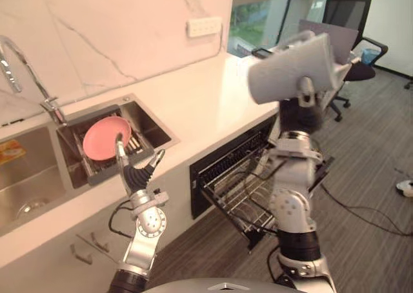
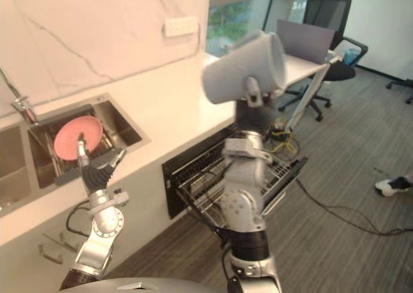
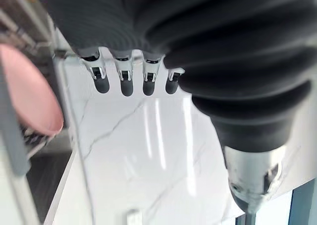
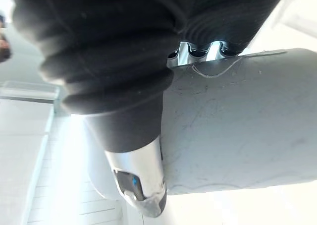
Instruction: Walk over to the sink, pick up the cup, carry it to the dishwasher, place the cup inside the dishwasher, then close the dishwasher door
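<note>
My right hand (image 1: 304, 93) held the grey cup (image 1: 290, 67) sideways, fingers (image 4: 199, 50) curled round it, high above the pulled-out dishwasher rack (image 1: 235, 193). Left hand (image 1: 134, 175) by the sink (image 1: 150, 126), fingers straight.

Pale grey cup (image 1: 290, 70) (on its side) high above open dishwasher (image 1: 235, 183)
</note>
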